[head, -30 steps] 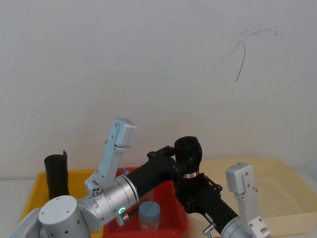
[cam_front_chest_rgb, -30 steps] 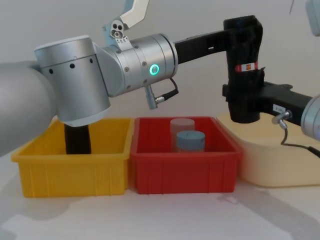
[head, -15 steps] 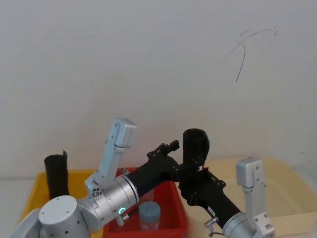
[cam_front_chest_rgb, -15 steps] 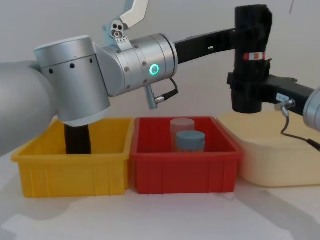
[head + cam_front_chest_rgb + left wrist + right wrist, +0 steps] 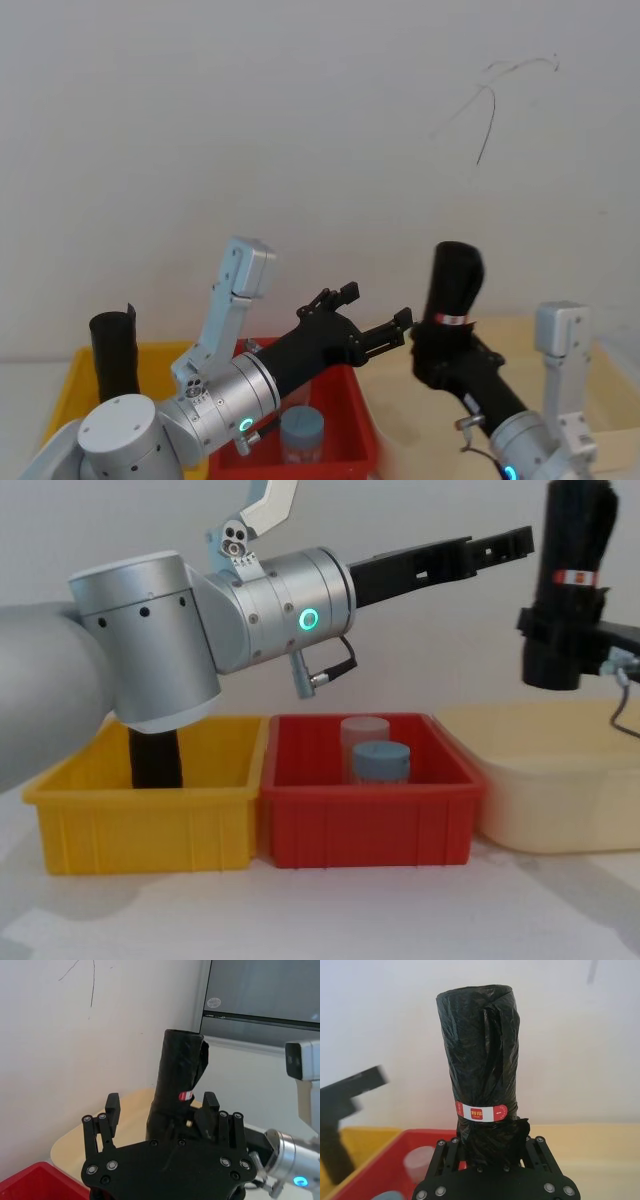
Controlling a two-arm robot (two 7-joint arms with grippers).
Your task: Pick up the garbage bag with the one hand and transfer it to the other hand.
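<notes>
Chest view shows the right gripper (image 5: 555, 650) clenched on the lower end of the upright bag (image 5: 573, 540), above the cream tub (image 5: 540, 780). The left gripper (image 5: 497, 548) has its fingers spread and empty, near the bag without touching it.

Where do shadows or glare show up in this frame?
Chest view: soft grey shadows on the table, green ring light glowing. Head view: even light on the open left end effector. Right wrist view: faint sheen on the garbage bag in the right end effector.

One banded roll (image 5: 575, 540), one plain roll (image 5: 155, 760), three bins (image 5: 140, 820) (image 5: 365, 825) (image 5: 560, 810), two jars (image 5: 380, 762) (image 5: 364, 728).
</notes>
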